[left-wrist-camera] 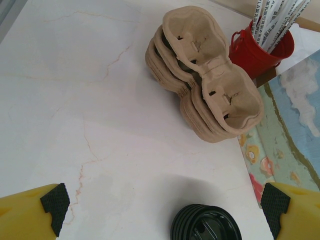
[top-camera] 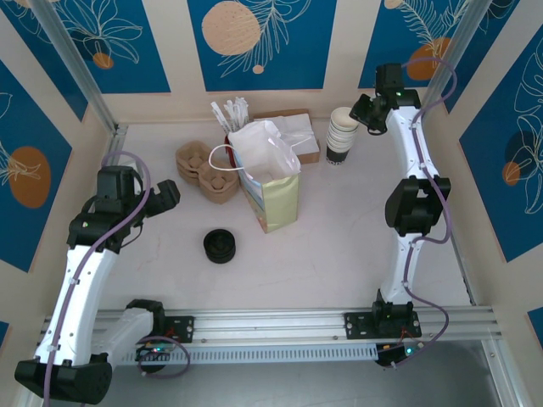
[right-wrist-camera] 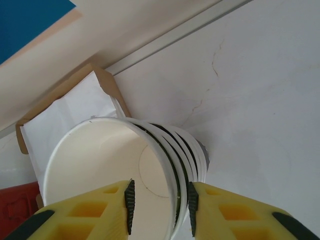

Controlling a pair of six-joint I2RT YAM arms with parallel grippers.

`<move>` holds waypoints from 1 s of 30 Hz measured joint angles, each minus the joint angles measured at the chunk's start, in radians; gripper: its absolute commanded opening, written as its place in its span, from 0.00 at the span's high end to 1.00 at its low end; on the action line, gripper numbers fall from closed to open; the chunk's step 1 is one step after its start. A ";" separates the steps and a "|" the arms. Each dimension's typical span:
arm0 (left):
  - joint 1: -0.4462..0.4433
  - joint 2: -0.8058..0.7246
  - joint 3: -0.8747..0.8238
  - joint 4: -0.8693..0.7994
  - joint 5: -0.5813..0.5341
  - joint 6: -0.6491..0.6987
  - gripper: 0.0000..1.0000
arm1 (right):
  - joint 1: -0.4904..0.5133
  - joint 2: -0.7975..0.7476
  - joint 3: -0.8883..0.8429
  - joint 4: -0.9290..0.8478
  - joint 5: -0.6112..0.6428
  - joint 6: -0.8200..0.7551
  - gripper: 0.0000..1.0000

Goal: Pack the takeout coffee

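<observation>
Right pincer [right-wrist-camera: 161,207] straddles top cup [right-wrist-camera: 95,160] rim, perhaps gripping, beside bare tabletop [right-wrist-camera: 260,100].

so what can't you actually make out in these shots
What the bag holds: top external, its crumpled white top hides it.
How many black lids: left wrist, bottom edge cuts the pile.
Whether the right gripper holds the top cup: right wrist, jaws straddle its rim, contact unclear.
Print on straw wrappers: left wrist, too small.
</observation>
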 measured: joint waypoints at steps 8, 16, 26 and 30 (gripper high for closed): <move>0.000 0.000 0.000 0.000 -0.003 0.000 0.01 | 0.000 0.016 -0.010 0.009 -0.001 0.000 0.90; 0.000 0.000 0.000 0.000 -0.003 -0.002 0.01 | 0.004 0.016 -0.009 0.013 0.000 -0.007 0.94; 0.000 0.000 0.000 -0.003 -0.003 -0.011 0.01 | 0.010 0.010 0.046 -0.025 0.002 -0.031 0.97; 0.000 0.000 0.000 -0.005 -0.003 -0.011 0.01 | 0.010 -0.014 0.091 -0.053 -0.004 -0.034 0.97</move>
